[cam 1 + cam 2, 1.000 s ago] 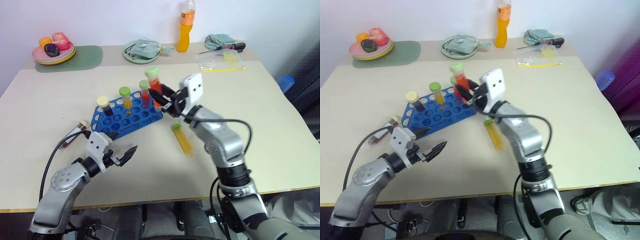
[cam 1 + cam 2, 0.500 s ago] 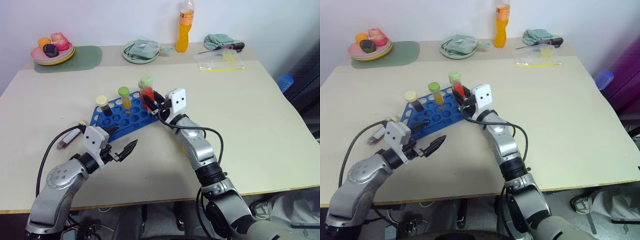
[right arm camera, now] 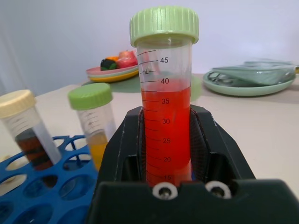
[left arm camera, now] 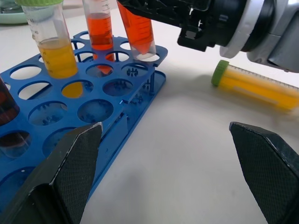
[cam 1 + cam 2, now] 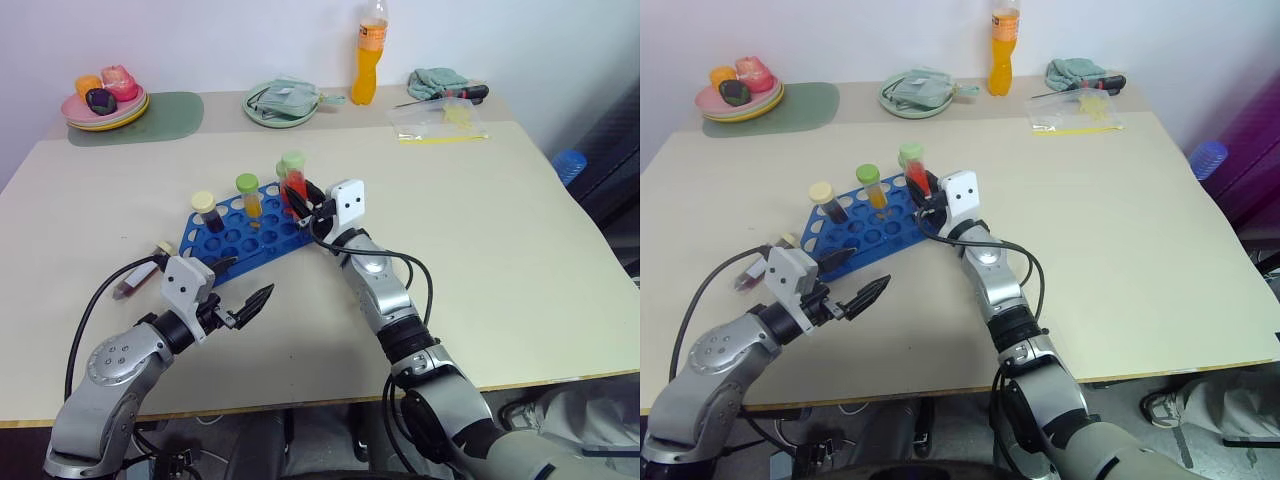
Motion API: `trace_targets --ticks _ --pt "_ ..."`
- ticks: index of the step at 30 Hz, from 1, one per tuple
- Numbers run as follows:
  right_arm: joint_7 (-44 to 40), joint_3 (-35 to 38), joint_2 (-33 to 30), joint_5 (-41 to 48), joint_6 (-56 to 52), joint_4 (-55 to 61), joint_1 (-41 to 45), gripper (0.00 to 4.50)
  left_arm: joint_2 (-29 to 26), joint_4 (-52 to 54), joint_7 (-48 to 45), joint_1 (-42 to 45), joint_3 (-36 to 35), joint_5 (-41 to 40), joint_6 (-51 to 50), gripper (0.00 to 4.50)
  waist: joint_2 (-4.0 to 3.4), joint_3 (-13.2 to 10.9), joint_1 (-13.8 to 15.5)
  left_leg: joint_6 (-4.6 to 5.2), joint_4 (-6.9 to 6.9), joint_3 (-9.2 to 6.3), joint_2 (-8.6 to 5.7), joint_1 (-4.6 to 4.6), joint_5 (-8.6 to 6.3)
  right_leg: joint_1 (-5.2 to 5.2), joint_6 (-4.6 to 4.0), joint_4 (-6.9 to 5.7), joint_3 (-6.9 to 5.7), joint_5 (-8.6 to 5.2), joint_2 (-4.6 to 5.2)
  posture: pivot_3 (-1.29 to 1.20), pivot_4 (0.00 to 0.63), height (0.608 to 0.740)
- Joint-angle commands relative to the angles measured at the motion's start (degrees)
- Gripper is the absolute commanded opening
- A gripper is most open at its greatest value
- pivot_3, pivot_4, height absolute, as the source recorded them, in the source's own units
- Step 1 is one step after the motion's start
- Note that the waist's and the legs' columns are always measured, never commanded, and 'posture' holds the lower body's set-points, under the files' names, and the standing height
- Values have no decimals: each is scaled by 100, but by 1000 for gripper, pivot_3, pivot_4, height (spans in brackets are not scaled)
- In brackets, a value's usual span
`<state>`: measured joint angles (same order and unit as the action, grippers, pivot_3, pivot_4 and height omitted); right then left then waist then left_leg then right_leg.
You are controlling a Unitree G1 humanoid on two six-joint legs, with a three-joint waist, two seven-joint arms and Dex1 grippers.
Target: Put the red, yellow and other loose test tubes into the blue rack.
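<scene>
1. The right end effector [image 5: 305, 203] is clenched on the red tube [image 3: 164, 112], whose tip sits at a corner hole of the blue rack [image 5: 240, 235].
2. Just beside it stand a second red tube [image 4: 99, 28], a yellow-filled tube [image 5: 249, 197] and a brown tube [image 5: 207, 212].
3. The left end effector [image 5: 243, 288] hangs released near the rack's edge.
4. A yellow tube [image 4: 254, 84] lies on the worktop [image 5: 500, 220], under the right arm.

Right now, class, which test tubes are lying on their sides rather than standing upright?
The yellow tube with the green cap, flat on the table beside the blue rack, and a dark one with a cream cap, on the rack's left. The others stand upright, in the rack or in the right gripper.
</scene>
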<state>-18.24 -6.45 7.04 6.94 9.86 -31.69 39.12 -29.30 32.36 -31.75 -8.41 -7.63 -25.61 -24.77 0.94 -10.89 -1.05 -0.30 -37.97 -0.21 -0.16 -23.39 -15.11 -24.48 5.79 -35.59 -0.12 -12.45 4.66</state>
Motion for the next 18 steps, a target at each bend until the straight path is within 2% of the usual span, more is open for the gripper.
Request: trace_targets --ticks 1,7,18 --pt "-58 45 61 -12 258 -65 32 841 -60 254 -27 6 -79 -78 12 4500 0 0 1 0 0 0 0 0 0 0 0 0 0 0 0 0 150 740" --pt "-400 -1 16 87 284 115 -225 841 -60 241 -59 -35 -112 -77 37 4500 -1 1 0 0 1 -1 1 0 0 0 0 0 0 0 0 0 150 740" --pt "-246 140 35 -35 610 -401 -7 841 -25 186 -94 -93 -121 -59 128 4500 -2 2 -3 0 1 -1 1 2 0 1 -2 0 0 -1 0 0 150 740"
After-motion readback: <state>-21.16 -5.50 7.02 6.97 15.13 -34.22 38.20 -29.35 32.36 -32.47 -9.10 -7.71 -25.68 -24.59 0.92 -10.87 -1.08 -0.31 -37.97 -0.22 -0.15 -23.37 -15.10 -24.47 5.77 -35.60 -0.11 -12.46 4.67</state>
